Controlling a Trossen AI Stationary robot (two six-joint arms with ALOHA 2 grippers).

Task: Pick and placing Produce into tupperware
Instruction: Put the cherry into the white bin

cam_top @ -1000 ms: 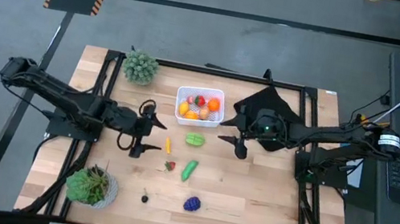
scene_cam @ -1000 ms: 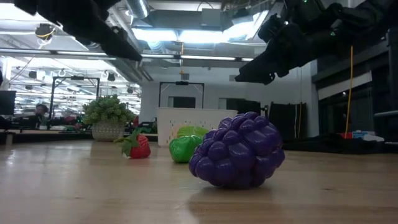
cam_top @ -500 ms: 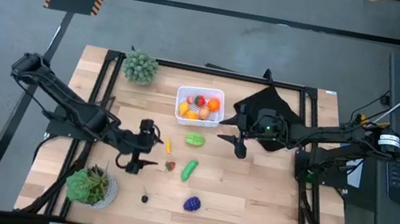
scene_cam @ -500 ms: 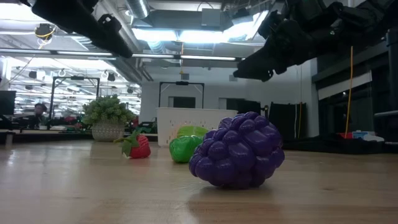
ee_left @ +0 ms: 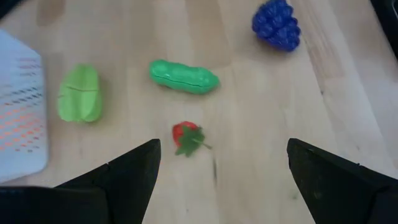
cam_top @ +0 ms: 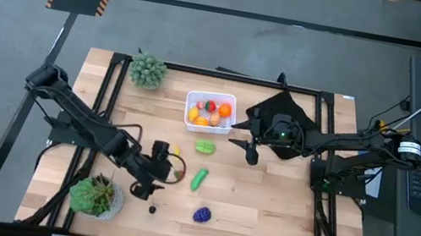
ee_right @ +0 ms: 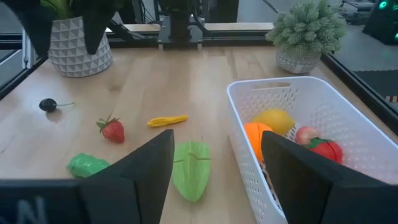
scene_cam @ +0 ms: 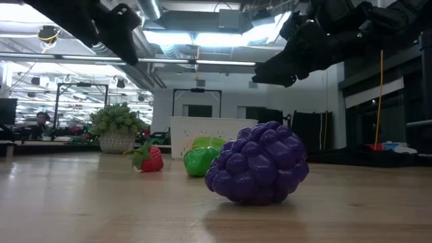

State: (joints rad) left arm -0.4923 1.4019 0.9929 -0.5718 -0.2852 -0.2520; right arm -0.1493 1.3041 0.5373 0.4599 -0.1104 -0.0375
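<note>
Here the left gripper (cam_top: 159,176) stands with its jaws spread wide and nothing between them, low and left of centre in the high view. In the left wrist view its two dark fingers (ee_left: 134,171) frame a small red strawberry (ee_left: 185,137) lying on the bare wood. Beyond the strawberry in that view lie a long green pea pod (ee_left: 183,76), a flat green leafy piece (ee_left: 79,93) and a purple grape bunch (ee_left: 276,25), all apart from one another. A small dark cherry (cam_top: 152,208) sits just below the left gripper in the high view, near the potted plant (cam_top: 96,196) at lower left.

The right gripper (cam_top: 251,151) hangs right of centre in the high view, its jaws partly apart and holding nothing. In the right wrist view its fingers (ee_right: 149,171) straddle the green leafy piece, with the white tupperware (ee_right: 245,134) just beside it.

The tupperware (cam_top: 210,111) rests upper centre in the high view, holding yellow, orange and red produce. A thin yellow piece (ee_right: 167,120) lies on the table (cam_top: 281,207) between the tub and the strawberry. A second potted plant (cam_top: 148,71) stands at upper left, and a black cloth (cam_top: 280,111) lies right of the tub. In the low view the grape bunch (scene_cam: 258,163) fills the foreground.
</note>
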